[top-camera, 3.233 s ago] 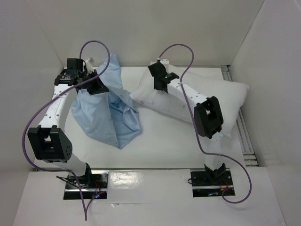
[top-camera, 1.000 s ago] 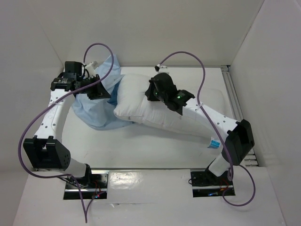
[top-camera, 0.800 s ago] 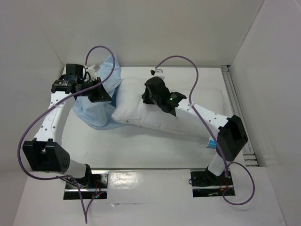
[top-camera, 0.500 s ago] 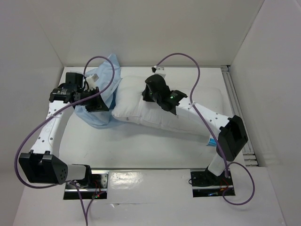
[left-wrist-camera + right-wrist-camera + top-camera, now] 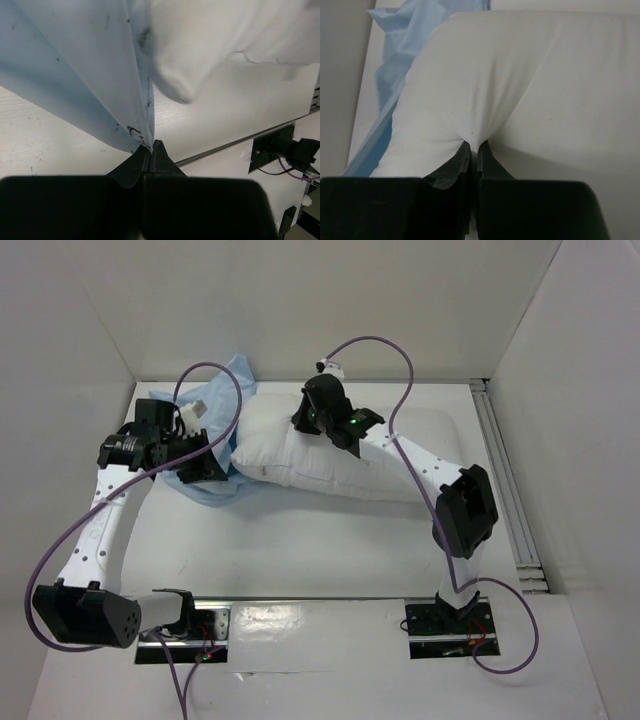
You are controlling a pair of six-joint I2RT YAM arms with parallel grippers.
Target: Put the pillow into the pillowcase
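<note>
The plump white pillow (image 5: 350, 455) lies across the back middle of the table, its left end against the light-blue pillowcase (image 5: 222, 380). My right gripper (image 5: 312, 418) is shut on a pinch of the pillow's fabric (image 5: 485, 90) near its left end. My left gripper (image 5: 205, 462) is shut on the hem of the pillowcase (image 5: 90, 65), holding it up beside the pillow's pointed corner (image 5: 175, 90). The pillowcase also shows at the left in the right wrist view (image 5: 400, 55). Most of the pillowcase is hidden under the left arm and the pillow.
White walls close in the table at the back, left and right. A metal rail (image 5: 505, 480) runs along the right edge. Purple cables (image 5: 380, 340) loop above both arms. The arm bases (image 5: 445, 625) sit at the near edge.
My right gripper has dragged the pillow leftward, up against the pillowcase. My left gripper has moved toward the near side with the pillowcase hem, and the pillowcase has bunched smaller.
</note>
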